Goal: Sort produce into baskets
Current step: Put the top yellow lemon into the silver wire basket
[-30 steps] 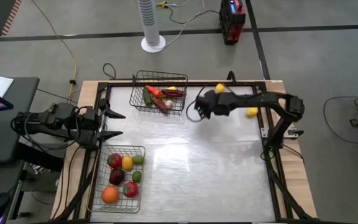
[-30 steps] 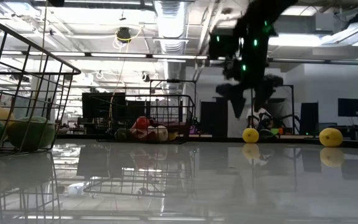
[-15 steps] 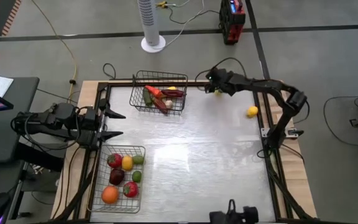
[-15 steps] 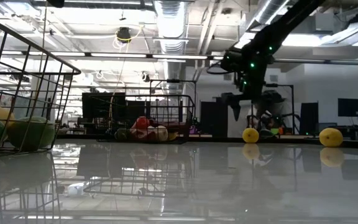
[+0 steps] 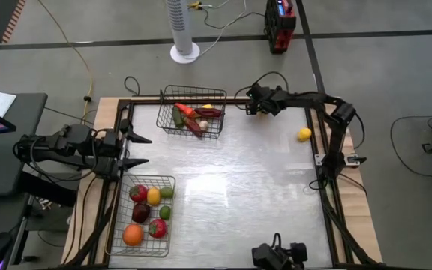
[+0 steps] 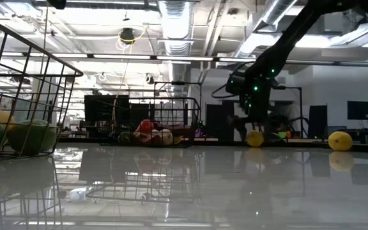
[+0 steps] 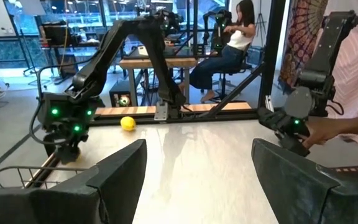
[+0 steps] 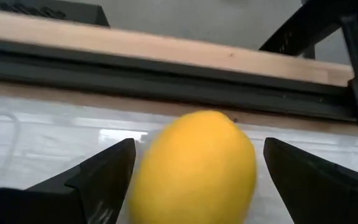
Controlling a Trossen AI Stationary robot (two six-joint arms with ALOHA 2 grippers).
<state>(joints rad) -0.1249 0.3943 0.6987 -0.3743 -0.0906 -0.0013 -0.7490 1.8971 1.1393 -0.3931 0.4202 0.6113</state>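
Observation:
A yellow lemon (image 8: 194, 168) lies on the table at the far edge, next to the wooden rail. My right gripper (image 8: 199, 146) is open and low over it, one finger on either side; it also shows in the high view (image 5: 255, 106) and the low view (image 6: 248, 124). A second lemon (image 5: 304, 135) lies at the right edge. The far wire basket (image 5: 192, 112) holds vegetables. The near-left wire basket (image 5: 145, 216) holds fruits. My left gripper (image 5: 137, 150) waits open at the table's left edge.
The wooden rail and dark frame (image 8: 166, 68) run just behind the lemon. A dark arm-like device (image 5: 277, 255) sits at the near edge, with a person's hand (image 7: 331, 129) by it. The table's middle (image 5: 231, 187) is bare.
My right gripper has gone toward the table's far edge and come down over the lemon there, its fingers now on either side of it. A dark device has come into view at the near edge.

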